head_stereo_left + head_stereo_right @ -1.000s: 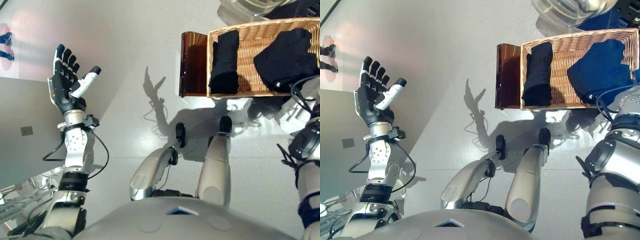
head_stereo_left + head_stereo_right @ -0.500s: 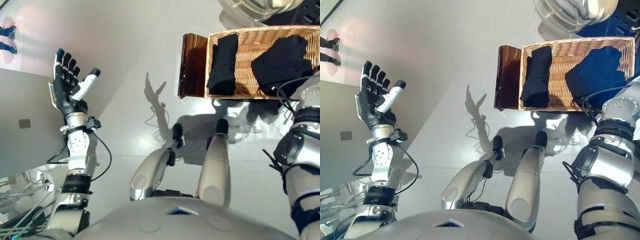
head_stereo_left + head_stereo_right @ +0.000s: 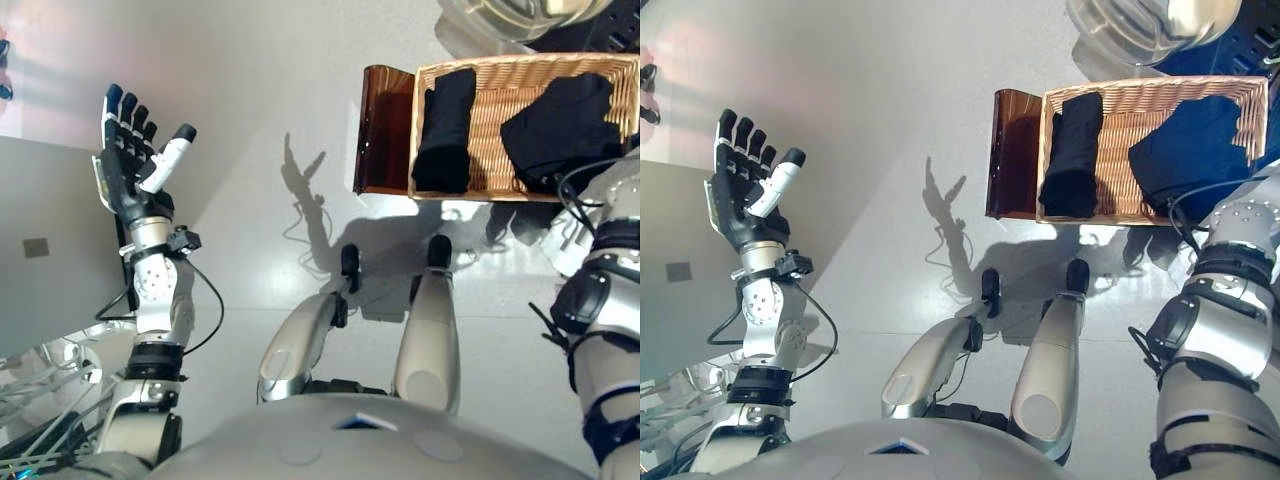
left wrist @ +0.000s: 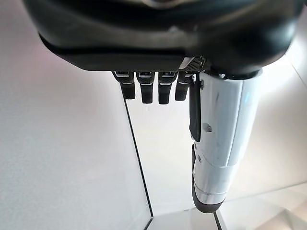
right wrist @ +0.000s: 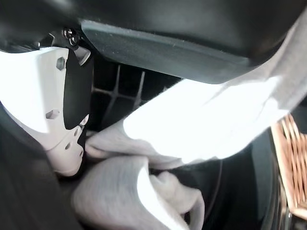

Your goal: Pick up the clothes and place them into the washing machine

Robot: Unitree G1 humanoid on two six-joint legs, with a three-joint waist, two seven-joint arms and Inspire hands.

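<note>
Inside the washing machine's dark drum, the right wrist view shows a light grey cloth [image 5: 192, 129] stretched from under my right hand [image 5: 53, 105] down to a bunched fold. The white-covered thumb presses on the cloth. That hand is out of sight in the eye views, where only the arm shows at the right edge. A wicker basket [image 3: 520, 65] stands on the floor ahead on the right and holds a folded black garment [image 3: 445, 125] and a dark blue one [image 3: 1185, 140]. My left hand [image 3: 130, 170] is raised at the left, open and empty.
A brown translucent panel [image 3: 380, 130] stands against the basket's left side. The washing machine's glass door [image 3: 500, 15] shows at the top right. A grey flat panel [image 3: 40, 250] lies at the left edge. The basket's wicker rim [image 5: 290, 163] sits close beside the drum.
The camera has shifted a little, so the basket and the grey panel sit differently in view. My left hand stays raised and open. The right arm has barely moved.
</note>
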